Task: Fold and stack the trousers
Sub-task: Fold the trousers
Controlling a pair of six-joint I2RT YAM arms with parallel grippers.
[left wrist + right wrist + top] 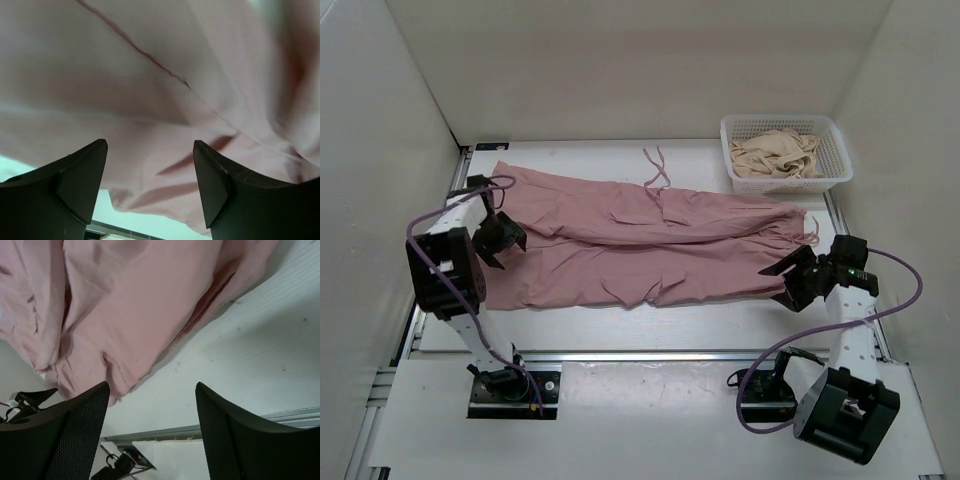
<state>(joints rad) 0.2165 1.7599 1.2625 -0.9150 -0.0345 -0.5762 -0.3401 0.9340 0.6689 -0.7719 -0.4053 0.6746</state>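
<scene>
Pink trousers (640, 240) lie spread flat across the table, waist at the right, legs running left, a drawstring trailing at the far edge. My left gripper (506, 238) is open at the trousers' left end, and the pink cloth (150, 90) fills the left wrist view between and beyond the open fingers. My right gripper (788, 280) is open and empty just off the near right corner of the trousers. In the right wrist view that corner of the trousers (125, 315) lies ahead of the fingers, over bare white table (240, 355).
A white plastic basket (825, 130) at the back right holds a crumpled beige garment (775, 155). White walls close in the table on the left, the right and the far side. Purple cables loop beside both arms.
</scene>
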